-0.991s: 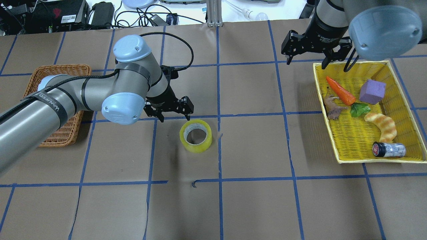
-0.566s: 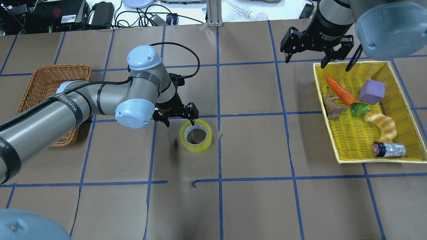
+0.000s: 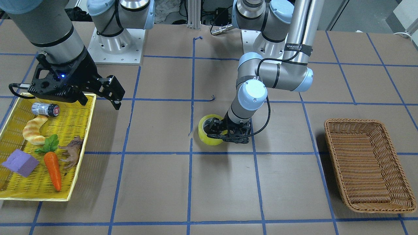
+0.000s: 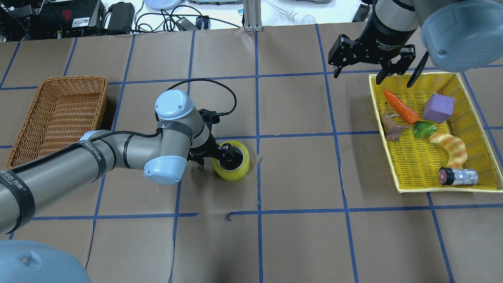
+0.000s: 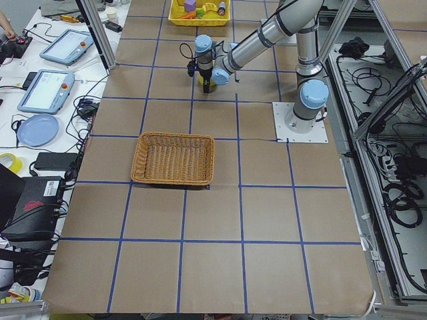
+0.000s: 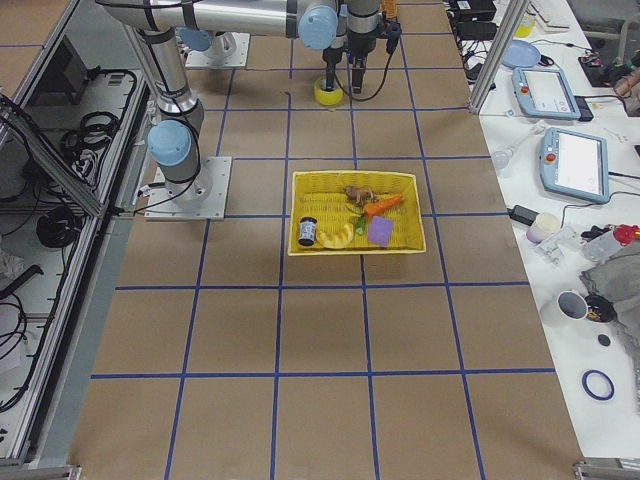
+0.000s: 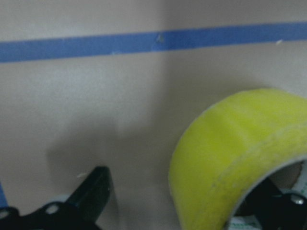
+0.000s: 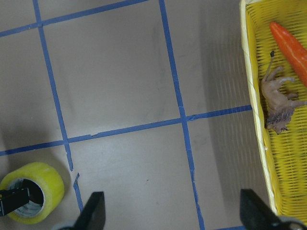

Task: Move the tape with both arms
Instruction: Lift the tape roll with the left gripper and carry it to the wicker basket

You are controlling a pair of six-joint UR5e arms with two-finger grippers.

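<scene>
The yellow tape roll (image 4: 235, 171) lies flat on the brown table near the centre, and shows in the front view (image 3: 205, 137) and the right wrist view (image 8: 49, 178). My left gripper (image 4: 212, 156) is open and low over it. One finger is inside the white core and the other is outside the roll's wall. The left wrist view shows the yellow wall (image 7: 225, 143) between the two fingers. My right gripper (image 4: 357, 76) is open and empty. It hangs above the table at the far corner of the yellow tray (image 4: 397, 173), well away from the tape.
The yellow tray holds a carrot (image 4: 401, 107), a purple block (image 4: 438, 107), a croissant (image 4: 452, 147), a toy lion (image 4: 393, 126) and a small bottle (image 4: 458, 176). A wicker basket (image 4: 59, 114) stands at the left. Cables and devices lie beyond the far edge.
My left gripper has moved toward the tape and come down over it, so one finger now sits inside the core. The right gripper has barely moved.
</scene>
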